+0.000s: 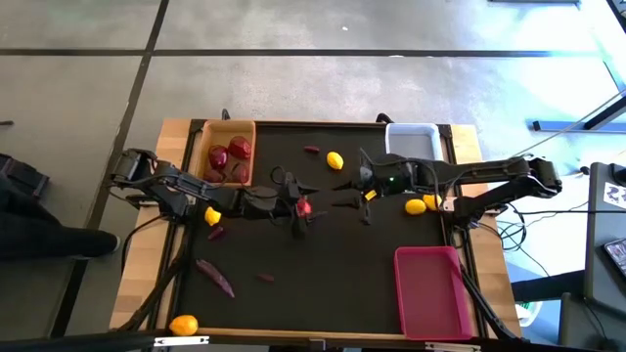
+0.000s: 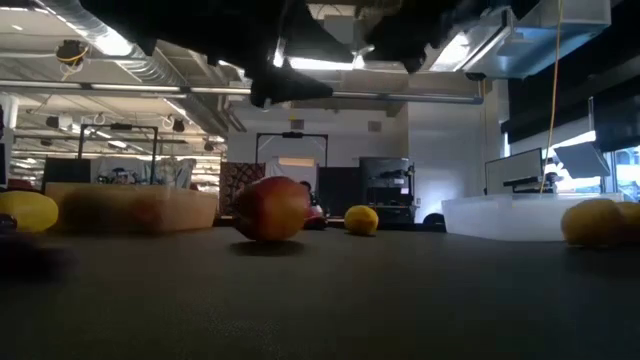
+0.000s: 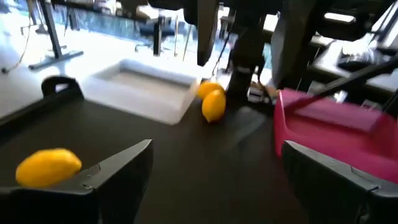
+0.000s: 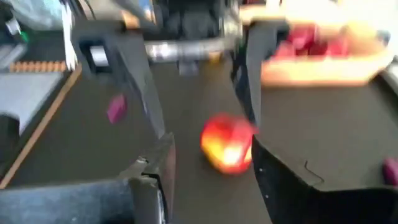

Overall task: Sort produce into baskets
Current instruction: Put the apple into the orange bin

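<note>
A dark red round fruit (image 1: 303, 206) rests on the black mat near the table's middle; it also shows in the low view (image 2: 272, 208) and the right wrist view (image 4: 228, 144). My left gripper (image 1: 294, 205) is open and hangs above it; its own wrist view (image 3: 217, 149) does not show the fruit. My right gripper (image 1: 340, 194) is open just right of the fruit, its fingers (image 4: 158, 155) pointing toward it. The tan wooden basket (image 1: 246, 137) at the far left holds several red fruits. The white basket (image 1: 411, 132) stands at the far right. The pink basket (image 1: 430, 290) stands at the near right.
Yellow fruits lie at the far middle (image 1: 335, 160), under the left arm (image 1: 212, 216) and by the right arm (image 1: 421, 204). An orange one (image 1: 183, 325) lies at the near left. Thin purple pieces (image 1: 215, 277) lie at the left and by the far edge (image 1: 311, 150).
</note>
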You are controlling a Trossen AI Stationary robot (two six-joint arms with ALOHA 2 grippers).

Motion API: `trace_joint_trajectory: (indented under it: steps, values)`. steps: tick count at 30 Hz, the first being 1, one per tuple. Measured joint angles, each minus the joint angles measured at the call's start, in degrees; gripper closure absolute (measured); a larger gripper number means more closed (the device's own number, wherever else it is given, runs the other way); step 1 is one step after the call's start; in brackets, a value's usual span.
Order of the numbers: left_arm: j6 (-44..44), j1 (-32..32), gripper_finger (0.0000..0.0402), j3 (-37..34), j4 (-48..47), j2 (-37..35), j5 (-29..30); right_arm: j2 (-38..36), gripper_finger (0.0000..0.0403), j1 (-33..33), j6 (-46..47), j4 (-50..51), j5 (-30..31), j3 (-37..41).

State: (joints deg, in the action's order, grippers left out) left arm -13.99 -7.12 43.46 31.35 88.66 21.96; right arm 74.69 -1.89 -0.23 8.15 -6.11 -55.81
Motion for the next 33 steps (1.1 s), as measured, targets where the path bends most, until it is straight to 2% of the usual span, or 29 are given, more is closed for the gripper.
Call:
trace_joint_trajectory:
  steps: [6, 13, 19, 23, 28, 33]
  values:
    - [-5.9, 0.8, 0.0054, 0.0, -10.4, -1.1, 0.0, 0.2, 0.0172, 0.0, 0.1, 10.3, 5.4, 0.0]
    - [-22.7, 1.0, 0.0054, 0.0, -30.5, -7.6, 0.2, 0.2, 0.0098, 0.0, 1.8, 19.8, 12.6, 0.0]
    - [-43.0, -0.8, 0.0054, 0.1, -46.9, -9.5, 0.2, 0.2, 0.0077, 0.0, 2.9, 20.4, 14.6, 0.1]
    - [-50.8, -2.6, 0.0054, 1.1, -57.7, -10.2, -0.3, 0.2, 0.0077, 0.0, 2.9, 20.3, 14.6, 0.1]
    - [-52.3, -4.5, 0.0054, 5.3, -66.7, -12.0, -0.7, 0.2, 0.0079, 0.0, 2.6, 20.3, 14.6, 0.1]
    - [-47.4, -6.7, 0.0054, 10.4, -72.9, -12.7, -3.0, 0.2, 0.0079, 0.0, 1.8, 20.5, 14.6, 0.1]
